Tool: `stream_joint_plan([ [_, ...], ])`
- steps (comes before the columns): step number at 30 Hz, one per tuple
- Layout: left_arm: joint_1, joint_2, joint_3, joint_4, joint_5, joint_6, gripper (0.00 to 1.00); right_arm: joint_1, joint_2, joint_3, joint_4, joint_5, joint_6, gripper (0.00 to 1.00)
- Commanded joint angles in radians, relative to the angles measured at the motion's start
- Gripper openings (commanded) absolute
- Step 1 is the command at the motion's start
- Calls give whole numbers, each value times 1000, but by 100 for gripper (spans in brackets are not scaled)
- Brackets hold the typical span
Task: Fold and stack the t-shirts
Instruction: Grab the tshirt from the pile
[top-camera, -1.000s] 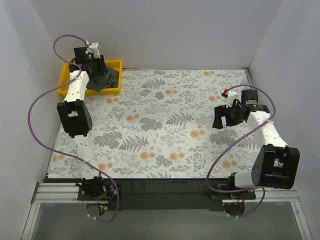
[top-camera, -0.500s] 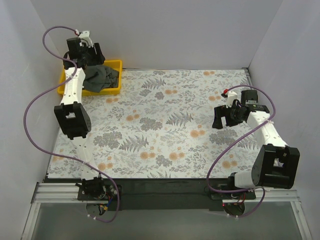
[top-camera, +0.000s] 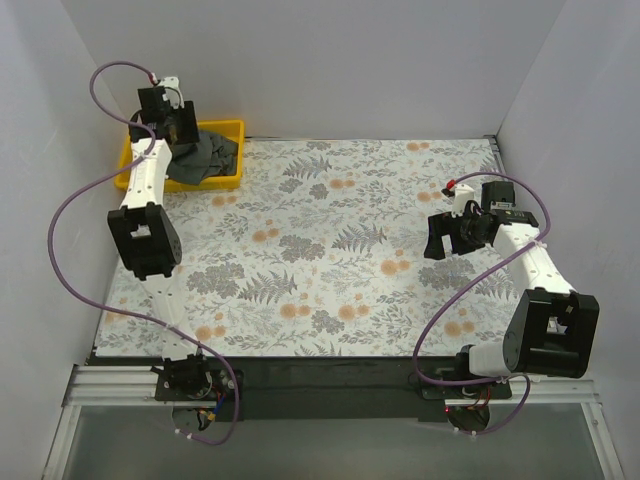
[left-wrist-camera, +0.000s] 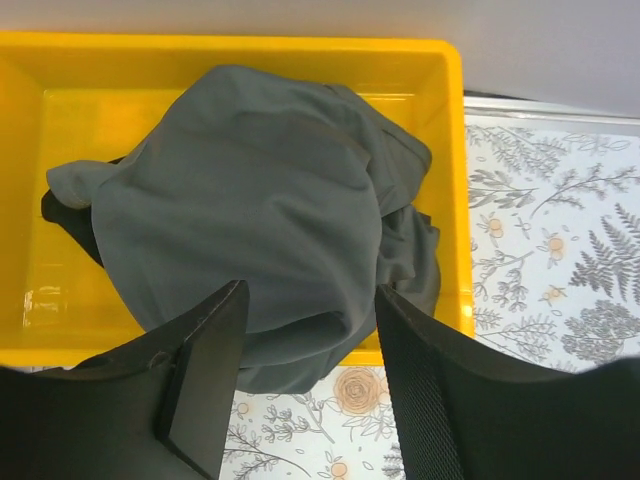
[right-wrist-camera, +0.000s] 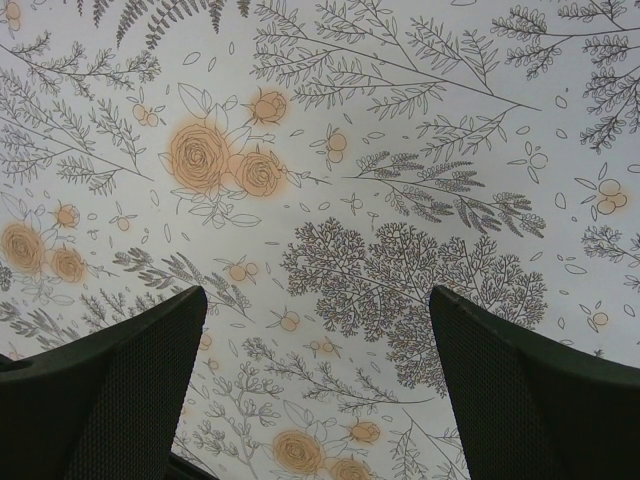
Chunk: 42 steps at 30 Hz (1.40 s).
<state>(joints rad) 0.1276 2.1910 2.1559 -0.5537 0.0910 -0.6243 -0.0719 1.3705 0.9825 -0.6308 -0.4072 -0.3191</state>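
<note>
A heap of dark grey t-shirts (left-wrist-camera: 250, 190) lies crumpled in the yellow tray (left-wrist-camera: 452, 150), one fold hanging over the near rim. In the top view the t-shirts (top-camera: 207, 156) fill the tray (top-camera: 232, 126) at the back left corner. My left gripper (top-camera: 165, 112) hovers above the tray's left part. Its jaws (left-wrist-camera: 310, 295) stand apart with nothing between them; only cloth and table show in the gap. My right gripper (top-camera: 441, 236) hangs open over the right side of the table, its fingers (right-wrist-camera: 130, 390) empty above the floral print.
A floral cloth (top-camera: 330, 250) covers the table. White walls close in on the left, back and right. The left arm's purple cable (top-camera: 70, 200) loops out toward the left wall.
My left gripper has risen out of the tray and drawn back toward the rear left, its jaws now wider apart. The t-shirts have settled into a rounder heap. The right arm has not moved.
</note>
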Motion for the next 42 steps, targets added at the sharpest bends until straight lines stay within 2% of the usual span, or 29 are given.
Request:
stream_joint_plan([
  [1, -9, 27, 48, -22, -59, 17, 51, -3, -4, 5, 6, -18, -9, 98],
  [4, -19, 41, 55, -25, -79, 23, 52, -3, -1, 8, 5, -16, -8, 98],
  [7, -31, 61, 62, -37, -112, 32, 56, -3, 2, 10, 6, -16, -8, 98],
  [10, -34, 72, 68, -35, -120, 26, 50, -3, 7, 12, 6, -12, -6, 99],
  [11, -33, 73, 71, -31, -125, 25, 37, -3, 9, 12, 5, -12, -6, 98],
  [15, -34, 52, 88, -9, -120, 5, 0, -3, 7, 12, 3, -12, -6, 98],
  [22, -22, -78, 140, 93, -93, -21, 0, -3, -5, 7, 5, -15, -8, 98],
  [26, -13, -238, 72, 375, -24, -48, 0, -3, -10, 5, 6, -28, -8, 98],
  [29, -14, -260, 79, 500, 9, -77, 0, -3, -11, 7, 6, -31, -6, 98],
  [34, -19, -194, 251, 544, 61, -85, 0, -3, -27, 4, 6, -33, -6, 98],
  [37, -36, -194, 254, 587, 93, -86, 0, -3, -37, 1, 6, -33, -6, 98],
  [42, -57, -286, 202, 603, 306, -222, 0, -3, -53, -1, 6, -31, -6, 98],
])
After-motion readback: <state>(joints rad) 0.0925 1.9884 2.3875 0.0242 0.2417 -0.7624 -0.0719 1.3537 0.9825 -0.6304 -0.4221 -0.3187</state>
